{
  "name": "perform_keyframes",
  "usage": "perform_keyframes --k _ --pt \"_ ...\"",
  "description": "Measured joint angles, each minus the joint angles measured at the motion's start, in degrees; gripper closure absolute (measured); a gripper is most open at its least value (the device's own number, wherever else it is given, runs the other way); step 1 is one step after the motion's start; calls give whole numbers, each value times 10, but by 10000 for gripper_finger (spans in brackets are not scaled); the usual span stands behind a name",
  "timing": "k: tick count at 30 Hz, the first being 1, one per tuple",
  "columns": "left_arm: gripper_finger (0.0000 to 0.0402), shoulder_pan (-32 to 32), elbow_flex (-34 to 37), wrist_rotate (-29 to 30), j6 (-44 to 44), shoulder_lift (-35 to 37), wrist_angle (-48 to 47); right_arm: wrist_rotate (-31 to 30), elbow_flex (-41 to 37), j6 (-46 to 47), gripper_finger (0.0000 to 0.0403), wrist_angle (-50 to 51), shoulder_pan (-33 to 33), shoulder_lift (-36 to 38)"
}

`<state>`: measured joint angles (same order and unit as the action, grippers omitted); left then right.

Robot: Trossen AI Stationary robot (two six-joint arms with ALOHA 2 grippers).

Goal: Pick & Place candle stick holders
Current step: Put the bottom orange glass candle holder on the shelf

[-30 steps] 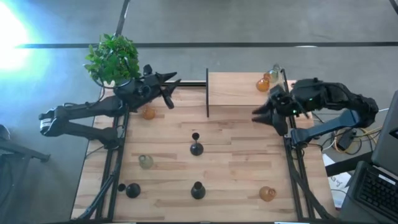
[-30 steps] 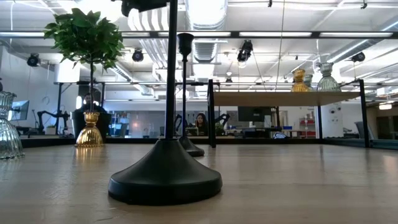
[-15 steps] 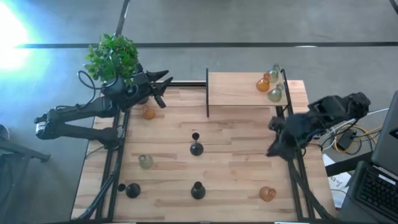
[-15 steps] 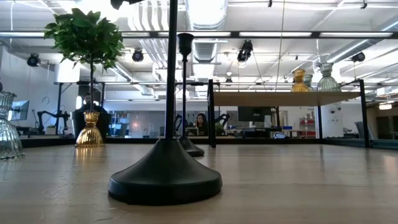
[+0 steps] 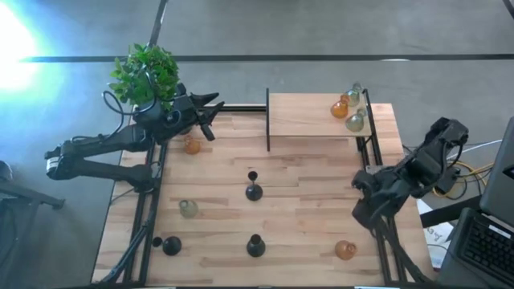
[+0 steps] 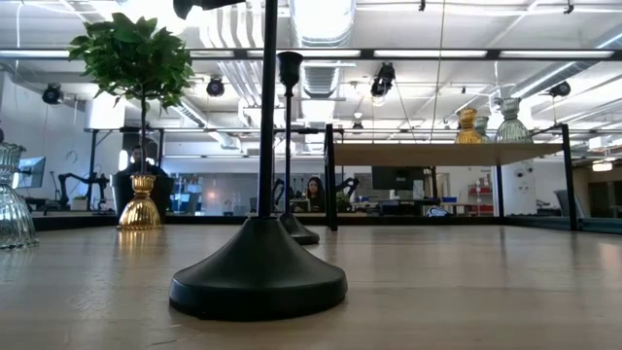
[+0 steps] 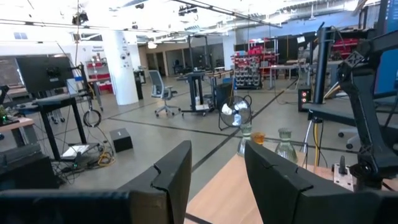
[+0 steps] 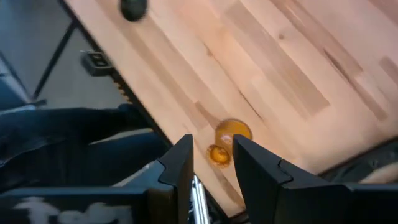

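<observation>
Three holders stand on the raised shelf [image 5: 305, 115]: an amber one [image 5: 340, 108] and two clear ones [image 5: 354, 94] [image 5: 356, 122]. On the table stand an amber one [image 5: 191, 145], a clear-greenish one [image 5: 188, 208], a second amber one [image 5: 345, 250] and three black ones [image 5: 254, 189] [image 5: 255, 245] [image 5: 171, 245]. My left gripper [image 5: 214, 116] is open and empty at the far left, beside the plant. My right gripper [image 5: 359, 213] is open and empty at the table's right edge, above and short of the near-right amber holder [image 8: 227, 140].
A green plant in a black pot [image 5: 146, 74] stands at the far left corner, close to my left arm. The shelf's dark upright [image 5: 267, 120] rises at the table's far middle. A keyboard [image 5: 490, 249] lies off the table to the right.
My right gripper has left the shelf's side and gone toward the table's near edge along the right side, tipping downward over the near-right amber holder. My left gripper has drawn back a little toward the table's left edge. No holder has moved.
</observation>
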<state>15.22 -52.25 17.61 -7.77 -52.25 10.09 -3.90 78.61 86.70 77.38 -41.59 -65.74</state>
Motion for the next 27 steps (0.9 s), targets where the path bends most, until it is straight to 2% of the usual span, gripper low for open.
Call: perform_keyframes --k 5,11,21,27 --pt "248 0 0 0 1 0 0 -7 -56 88 305 -8 -49 -2" --pt "248 0 0 0 1 0 0 -6 -123 169 307 -68 -100 -1" --pt "248 0 1 0 1 0 -9 -1 -243 225 299 -264 -147 -1" --pt "248 0 1 0 0 0 -13 -1 -282 241 309 -303 -160 -1"
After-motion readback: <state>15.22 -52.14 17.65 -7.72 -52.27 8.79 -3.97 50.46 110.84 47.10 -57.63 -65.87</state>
